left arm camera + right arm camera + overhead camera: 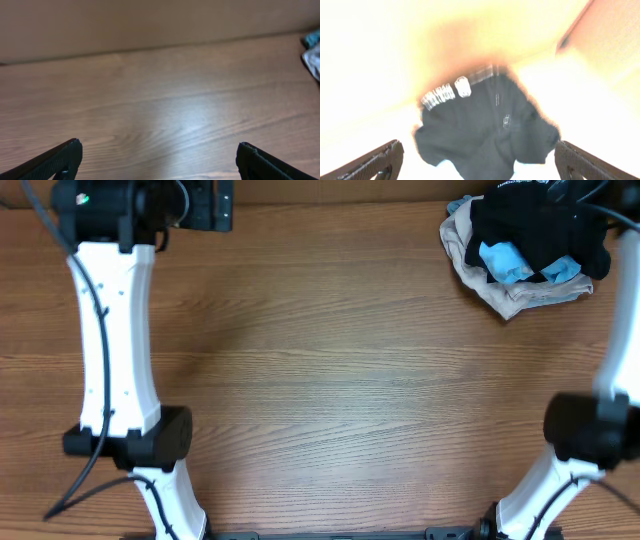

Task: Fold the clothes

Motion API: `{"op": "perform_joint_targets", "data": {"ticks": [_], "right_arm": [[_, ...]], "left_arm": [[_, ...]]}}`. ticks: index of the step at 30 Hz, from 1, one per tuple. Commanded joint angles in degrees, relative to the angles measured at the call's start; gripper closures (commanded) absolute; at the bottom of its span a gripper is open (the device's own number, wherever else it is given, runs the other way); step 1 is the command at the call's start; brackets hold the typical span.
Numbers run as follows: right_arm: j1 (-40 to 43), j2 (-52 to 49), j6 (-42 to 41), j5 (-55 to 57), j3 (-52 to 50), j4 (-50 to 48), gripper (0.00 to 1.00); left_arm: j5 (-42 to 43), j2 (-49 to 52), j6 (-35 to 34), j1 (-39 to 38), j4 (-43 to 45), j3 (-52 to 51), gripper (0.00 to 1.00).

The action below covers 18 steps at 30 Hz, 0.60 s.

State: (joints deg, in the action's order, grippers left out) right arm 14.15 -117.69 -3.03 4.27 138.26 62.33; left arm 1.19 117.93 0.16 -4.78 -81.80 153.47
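Observation:
A heap of clothes lies at the table's far right corner: a black garment [540, 225] on top, light blue pieces [503, 260] and a beige one [520, 295] beneath. In the right wrist view the black garment [485, 132], with white print, fills the middle, and my right gripper [477, 162] is open just in front of it, empty. The right gripper itself is hidden in the overhead view. My left gripper [157, 160] is open and empty over bare wood near the far left; an edge of the clothes [312, 50] shows at the right.
The wooden table [330, 380] stretches between the arms. The left arm [115, 350] runs along the left side, the right arm [600, 420] along the right. The black device [205, 205] at the far edge is my left gripper. The right wrist view is heavily overexposed.

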Motion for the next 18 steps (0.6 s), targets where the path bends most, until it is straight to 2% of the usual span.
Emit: {"op": "perform_joint_targets", "data": {"ticks": [1,4,7,18], "right_arm": [[-0.33,12.50,-0.39,-0.50,16.11,7.50,0.00],[-0.31,16.76,-0.39,-0.48,22.21,11.58,0.00],[-0.31,21.14,-0.39,-0.50,25.16,11.72,0.00],[-0.26,32.17,-0.33,-0.35,25.53,11.74,0.00]], "left_arm": [[-4.37,-5.18,-0.13,-0.09,0.15,1.01,0.00],[-4.37,-5.03,-0.13,-0.09,0.09,0.92,0.00],[-4.37,-4.79,-0.13,-0.09,-0.46,0.83,0.00],[-4.37,-4.79,-0.15,-0.11,-0.76,0.72,0.00]]}}
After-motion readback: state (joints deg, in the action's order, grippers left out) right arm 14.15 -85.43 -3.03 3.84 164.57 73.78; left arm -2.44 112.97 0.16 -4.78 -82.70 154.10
